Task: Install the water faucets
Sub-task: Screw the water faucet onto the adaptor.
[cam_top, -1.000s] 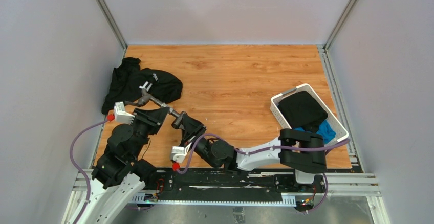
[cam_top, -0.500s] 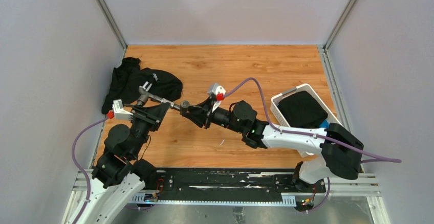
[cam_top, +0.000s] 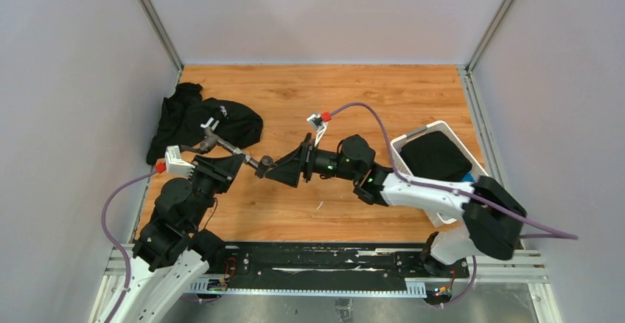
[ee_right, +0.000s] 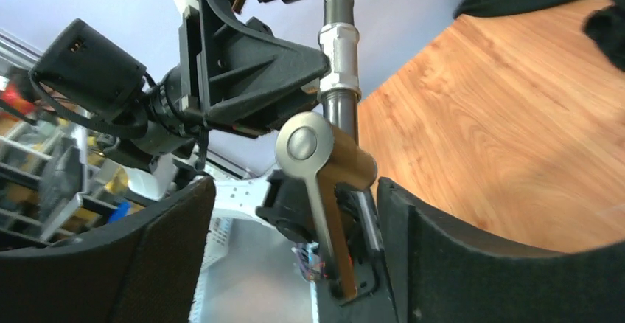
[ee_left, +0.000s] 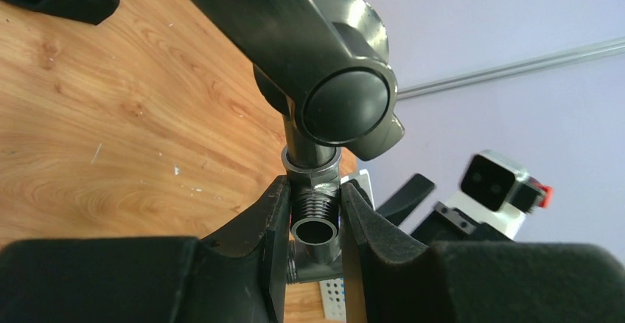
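Black cloth (cam_top: 435,155), blue item (cam_top: 465,179) in white basket (cam_top: 466,146); faucet (ee_left: 324,80) in left gripper (ee_left: 313,216)

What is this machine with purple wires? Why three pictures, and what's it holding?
It is a robot with two arms mounted on a metal frame along a wooden table. One picture looks down from above; the other two come from cameras on its wrists. Each arm ends in a gripper, like two fingers. The left gripper pinches a metal faucet by its threaded end. The right gripper is open around the faucet's other end. A black cloth and a white basket sit on the table.
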Controlling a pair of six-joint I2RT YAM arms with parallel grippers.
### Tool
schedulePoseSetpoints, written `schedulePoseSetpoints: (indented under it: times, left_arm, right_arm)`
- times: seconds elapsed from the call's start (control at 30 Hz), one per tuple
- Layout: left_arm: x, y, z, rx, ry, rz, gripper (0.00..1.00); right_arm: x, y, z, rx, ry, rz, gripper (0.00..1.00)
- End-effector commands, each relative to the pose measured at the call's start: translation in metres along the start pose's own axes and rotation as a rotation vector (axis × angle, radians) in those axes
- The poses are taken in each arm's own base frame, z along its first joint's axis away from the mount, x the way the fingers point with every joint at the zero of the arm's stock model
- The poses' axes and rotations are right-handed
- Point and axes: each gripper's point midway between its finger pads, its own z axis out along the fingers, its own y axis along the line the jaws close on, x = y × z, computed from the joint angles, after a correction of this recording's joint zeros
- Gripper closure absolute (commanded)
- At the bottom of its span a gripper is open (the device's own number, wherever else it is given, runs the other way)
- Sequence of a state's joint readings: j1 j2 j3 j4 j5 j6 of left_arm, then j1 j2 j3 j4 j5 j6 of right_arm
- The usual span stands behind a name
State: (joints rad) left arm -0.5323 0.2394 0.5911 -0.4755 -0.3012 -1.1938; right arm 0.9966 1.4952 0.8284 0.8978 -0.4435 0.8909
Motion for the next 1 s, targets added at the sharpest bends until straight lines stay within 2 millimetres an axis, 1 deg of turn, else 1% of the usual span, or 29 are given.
schedulePoseSetpoints:
  times: [0.0,0.07,0.13,0.2,0.23,0.33,0.43,0.47,0.5,0.63,0.67,0.77,0.83,0.9,0.97]
  left_arm:
    - [-0.016,-0.023,-0.006,0.078,-0.057,-0.026,1.0]
    - [-0.017,-0.024,-0.007,0.076,-0.057,-0.025,1.0]
    - [-0.016,-0.021,-0.006,0.059,-0.05,-0.017,1.0]
    - [-0.013,-0.019,-0.005,0.033,-0.032,-0.003,1.0]
    - [-0.012,-0.017,-0.004,0.016,-0.024,0.005,1.0]
    - [-0.012,-0.014,-0.004,-0.018,-0.018,0.003,1.0]
    - [-0.012,-0.01,-0.004,-0.042,-0.015,0.007,1.0]
    - [-0.011,-0.009,-0.004,-0.056,-0.009,0.013,1.0]
    - [-0.01,-0.008,-0.003,-0.069,-0.002,0.018,1.0]
    - [-0.005,-0.008,0.0,-0.094,0.028,0.02,1.0]
    - [-0.004,-0.008,0.0,-0.1,0.036,0.026,1.0]
    - [-0.003,-0.008,0.001,-0.125,0.054,0.054,1.0]
    - [-0.005,-0.011,0.0,-0.125,0.054,0.063,1.0]
    - [-0.006,-0.014,-0.001,-0.117,0.054,0.067,1.0]
    - [-0.007,-0.015,-0.002,-0.114,0.052,0.071,1.0]
  right_arm:
    - [-0.012,-0.026,-0.037,0.276,0.045,-0.281,0.18]
    - [-0.028,-0.034,-0.056,0.403,0.041,-0.461,0.17]
    - [-0.04,-0.034,-0.067,0.46,0.043,-0.664,0.17]
    - [-0.048,-0.022,-0.07,0.457,0.06,-0.902,0.17]
    - [-0.047,-0.013,-0.068,0.434,0.071,-1.028,0.17]
    - [-0.032,0.017,-0.058,0.344,0.097,-1.425,0.17]
    - [-0.011,0.038,-0.051,0.297,0.091,-1.793,0.16]
    - [-0.006,0.047,-0.049,0.294,0.065,-1.933,0.15]
    - [-0.002,0.051,-0.047,0.29,0.04,-2.018,0.13]
    - [0.012,0.046,-0.029,0.384,0.044,-2.287,0.1]
    - [0.02,0.039,-0.023,0.4,0.05,-2.349,0.09]
    - [0.027,0.034,-0.009,0.493,0.005,-2.52,0.06]
    - [0.029,0.028,0.0,0.571,-0.014,-2.599,0.06]
    - [0.03,0.017,0.009,0.633,0.008,-2.658,0.06]
    - [0.033,0.007,0.012,0.648,0.039,-2.656,0.06]
